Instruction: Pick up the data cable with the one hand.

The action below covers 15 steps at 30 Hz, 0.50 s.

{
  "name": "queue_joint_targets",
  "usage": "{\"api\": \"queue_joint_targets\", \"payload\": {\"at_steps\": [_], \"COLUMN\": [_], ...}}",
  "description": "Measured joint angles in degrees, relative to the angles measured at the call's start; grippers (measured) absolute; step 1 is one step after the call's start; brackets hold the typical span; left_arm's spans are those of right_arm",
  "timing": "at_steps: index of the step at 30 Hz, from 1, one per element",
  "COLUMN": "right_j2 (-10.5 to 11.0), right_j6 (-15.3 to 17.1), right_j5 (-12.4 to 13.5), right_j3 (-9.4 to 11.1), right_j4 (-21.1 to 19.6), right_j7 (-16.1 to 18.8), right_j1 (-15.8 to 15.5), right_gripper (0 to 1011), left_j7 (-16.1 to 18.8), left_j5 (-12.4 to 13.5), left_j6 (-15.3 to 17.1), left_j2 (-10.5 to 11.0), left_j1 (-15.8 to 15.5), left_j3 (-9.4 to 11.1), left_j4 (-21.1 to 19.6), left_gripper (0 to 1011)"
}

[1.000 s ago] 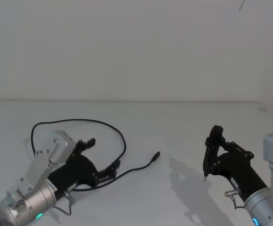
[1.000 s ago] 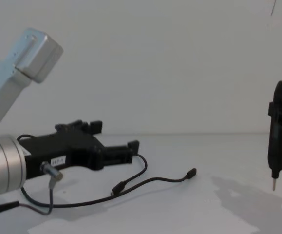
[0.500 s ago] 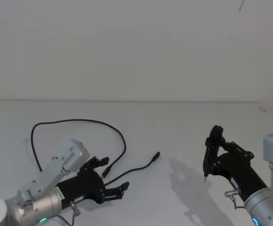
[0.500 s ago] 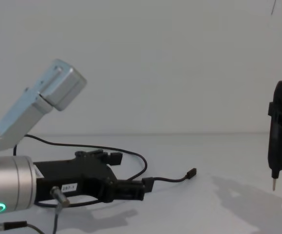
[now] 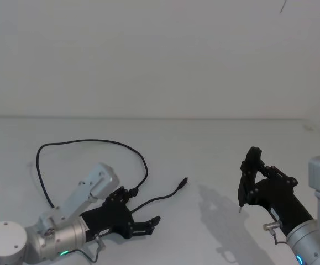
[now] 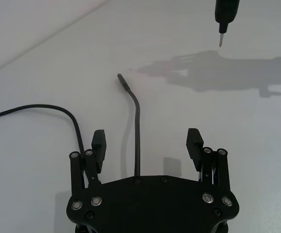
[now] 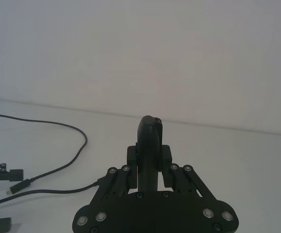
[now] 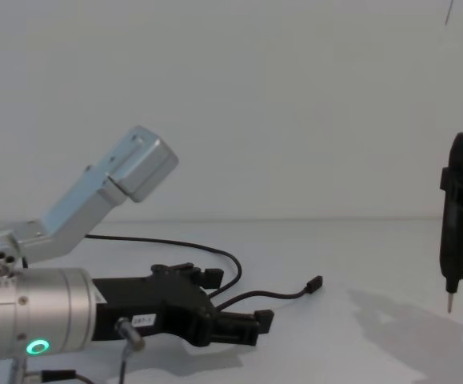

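**Head view.** The left hand (image 5: 142,207) sits low at the lower left of the frame with its fingers spread. The data cable (image 5: 93,141) lies on the table (image 5: 215,138), forming a loop at centre left, with one plug end reaching toward the frame centre. The right hand (image 5: 242,194) hangs at the lower right, pointing up and to the left with its fingers closed around a black tool, well apart from the cable.

**Left wrist view.** The cable (image 6: 137,112) runs between the spread fingers (image 6: 99,141) and touches neither. A second strand curves just outside one finger.

**Right wrist view.** The right hand (image 7: 150,130) is closed, and the cable (image 7: 77,132) lies beyond it.

**Chest view.** The left hand (image 8: 235,302) is close over the table, with the cable (image 8: 291,294) extending past its fingertips.

**Status.** The hand appears aligned on the cable, but the grip is not yet made. Closing and lifting are left. The second strand beside the finger is the likeliest thing to snag.
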Motion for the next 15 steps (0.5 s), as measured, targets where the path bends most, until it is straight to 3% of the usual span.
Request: {"api": "queue_joint_targets", "payload": {"at_steps": [8,15], "right_j2": [0.0,0.0], "right_j6": [0.0,0.0], "right_j5": [0.0,0.0], "right_j3": [0.0,0.0], "right_j4": [0.0,0.0], "right_j7": [0.0,0.0], "right_j1": [0.0,0.0], "right_gripper": [279,279], "left_j7": [-0.3,-0.3], "left_j5": [0.5,1.1], "left_j6": [0.0,0.3], "left_j2": [-2.9,-4.7], "left_j1": [-1.8,-2.8], "left_j3": [0.7,1.1], "left_j4": [3.4,5.4], "left_gripper": [1001,869]}}
